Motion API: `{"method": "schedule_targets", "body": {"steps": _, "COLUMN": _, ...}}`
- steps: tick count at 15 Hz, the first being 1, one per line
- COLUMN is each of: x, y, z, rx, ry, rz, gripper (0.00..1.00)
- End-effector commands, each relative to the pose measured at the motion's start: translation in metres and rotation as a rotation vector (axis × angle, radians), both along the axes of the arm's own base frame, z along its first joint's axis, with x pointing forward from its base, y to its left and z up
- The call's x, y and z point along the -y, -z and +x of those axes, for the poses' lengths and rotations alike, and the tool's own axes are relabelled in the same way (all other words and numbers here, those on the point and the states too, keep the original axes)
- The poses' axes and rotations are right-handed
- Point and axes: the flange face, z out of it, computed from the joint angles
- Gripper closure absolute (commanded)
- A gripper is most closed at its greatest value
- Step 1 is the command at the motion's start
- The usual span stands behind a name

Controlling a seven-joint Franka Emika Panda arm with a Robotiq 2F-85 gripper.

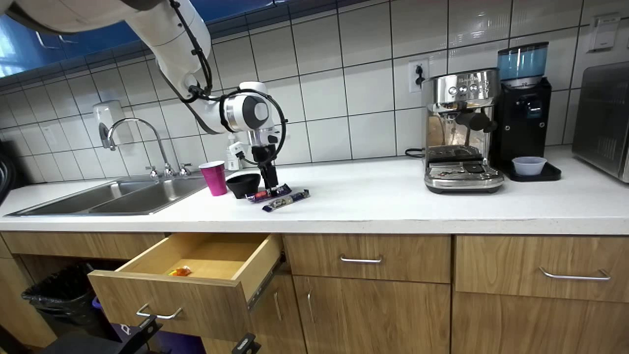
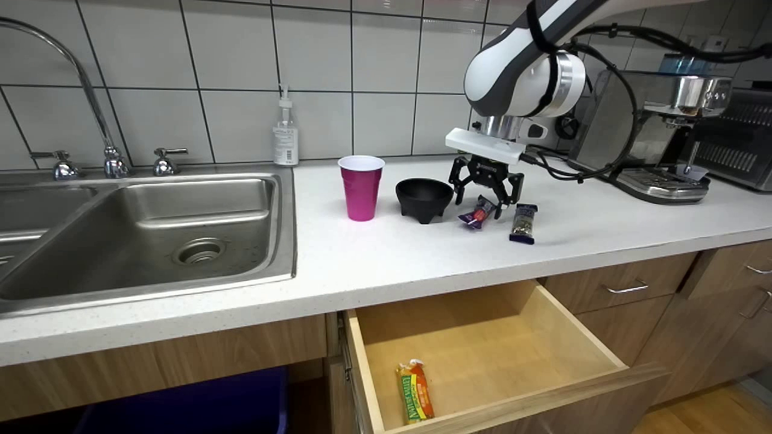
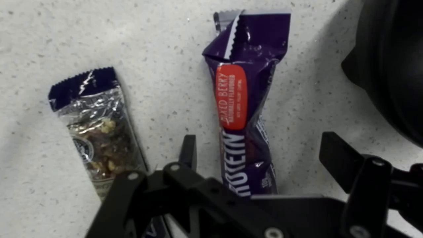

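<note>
My gripper (image 3: 261,148) is open and points down at the counter, also in both exterior views (image 1: 269,189) (image 2: 480,205). Its fingers stand on either side of a purple protein bar with a red label (image 3: 238,99), apart from it in the wrist view. This bar lies flat on the counter (image 2: 480,212); the gripper body hides its lower end in the wrist view. A clear-wrapped nut bar with dark blue ends (image 3: 105,142) lies beside it (image 2: 523,223), outside the fingers. A black footed bowl (image 2: 424,198) stands close on the gripper's other side (image 3: 393,72).
A pink cup (image 2: 362,191) stands beside the bowl, near the steel sink (image 2: 283,229). Below the counter a drawer (image 2: 579,337) is pulled open, with an orange, yellow and green wrapped bar (image 2: 414,392) inside. A coffee machine (image 1: 462,132) and a grinder (image 1: 523,113) stand further along.
</note>
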Motion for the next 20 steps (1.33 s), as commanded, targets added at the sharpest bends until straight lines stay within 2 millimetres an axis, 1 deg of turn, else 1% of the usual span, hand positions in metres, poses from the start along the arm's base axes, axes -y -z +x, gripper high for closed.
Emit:
{"method": "schedule_targets", "body": {"steps": 1, "x": 0.002, "y": 0.000, "z": 0.010, "rx": 0.019, "ry": 0.026, "rz": 0.028, "gripper": 0.34}}
{"method": "schedule_targets", "body": {"steps": 2, "x": 0.002, "y": 0.000, "z": 0.010, "rx": 0.017, "ry": 0.027, "rz": 0.030, "gripper": 0.44}}
{"method": "schedule_targets", "body": {"steps": 4, "x": 0.002, "y": 0.000, "z": 0.010, "rx": 0.019, "ry": 0.027, "rz": 0.030, "gripper": 0.60}}
{"method": "schedule_targets", "body": {"steps": 5, "x": 0.003, "y": 0.000, "z": 0.010, "rx": 0.019, "ry": 0.026, "rz": 0.030, "gripper": 0.66}}
{"method": "schedule_targets", "body": {"steps": 6, "x": 0.003, "y": -0.001, "z": 0.010, "rx": 0.020, "ry": 0.026, "rz": 0.030, "gripper": 0.75}}
{"method": "schedule_targets", "body": {"steps": 9, "x": 0.002, "y": -0.005, "z": 0.009, "rx": 0.034, "ry": 0.026, "rz": 0.028, "gripper": 0.95}}
{"method": "schedule_targets", "body": {"steps": 10, "x": 0.000, "y": -0.008, "z": 0.007, "rx": 0.044, "ry": 0.021, "rz": 0.025, "gripper": 0.93}}
{"method": "schedule_targets", "body": {"steps": 11, "x": -0.003, "y": -0.010, "z": 0.005, "rx": 0.053, "ry": 0.016, "rz": 0.020, "gripper": 0.96}}
{"method": "schedule_targets", "body": {"steps": 12, "x": -0.005, "y": -0.012, "z": 0.004, "rx": 0.061, "ry": 0.014, "rz": 0.017, "gripper": 0.95}}
{"method": "schedule_targets", "body": {"steps": 13, "x": -0.007, "y": -0.014, "z": 0.002, "rx": 0.073, "ry": 0.013, "rz": 0.016, "gripper": 0.96}}
{"method": "schedule_targets", "body": {"steps": 15, "x": -0.009, "y": -0.017, "z": -0.004, "rx": 0.095, "ry": 0.014, "rz": 0.016, "gripper": 0.96}}
{"method": "schedule_targets", "body": {"steps": 17, "x": -0.009, "y": -0.016, "z": -0.011, "rx": 0.117, "ry": 0.020, "rz": 0.018, "gripper": 0.96}}
{"method": "schedule_targets", "body": {"steps": 20, "x": -0.002, "y": -0.010, "z": -0.027, "rx": 0.126, "ry": 0.037, "rz": 0.025, "gripper": 0.96}}
